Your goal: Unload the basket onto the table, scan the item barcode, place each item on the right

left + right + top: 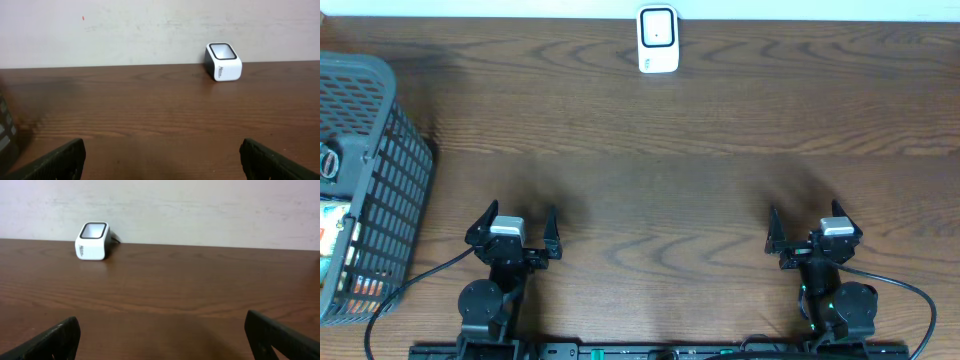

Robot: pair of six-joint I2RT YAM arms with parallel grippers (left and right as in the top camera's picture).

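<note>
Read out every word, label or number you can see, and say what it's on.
Nothing can be read clearly.
On the scanner: small dark print on its white front, too blurred to read.
On the colourful packet in the basket: print too small to read.

- Table [650, 130]: dark brown wood grain, under and ahead of left gripper [518, 222] and right gripper [807, 225].
- Wall [150, 30]: off-white, scuffed, one red speck, beyond the far table edge.
</note>
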